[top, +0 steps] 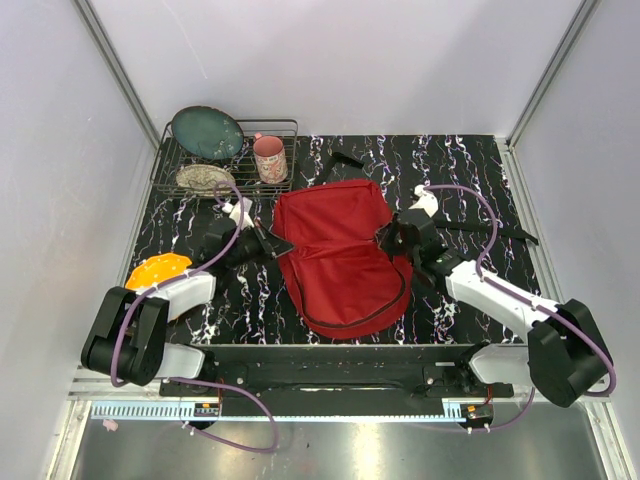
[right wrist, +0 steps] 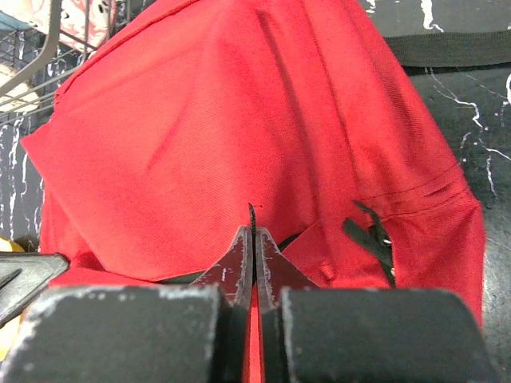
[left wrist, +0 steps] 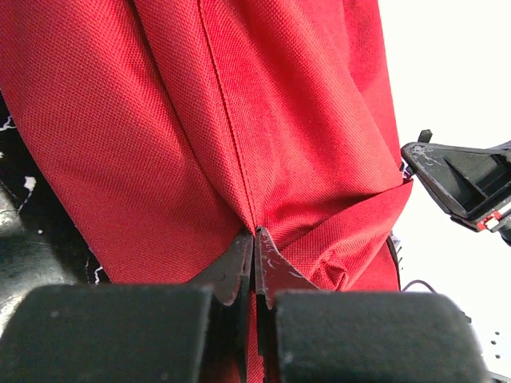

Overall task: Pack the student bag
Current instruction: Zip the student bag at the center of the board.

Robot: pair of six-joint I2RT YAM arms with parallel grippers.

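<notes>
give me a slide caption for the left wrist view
Left hand pinched shut on a fold of the red student bag along a seam.

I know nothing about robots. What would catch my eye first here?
A big red backpack lies in the middle, the left gripper pinching its left edge and the right gripper its right. In the far left corner, a wire rack holds a green plate and a pink cup.

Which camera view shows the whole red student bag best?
The top external view: the student bag is seen whole. The wrist views show only close fabric, gripped by the left gripper and the right gripper.
</notes>
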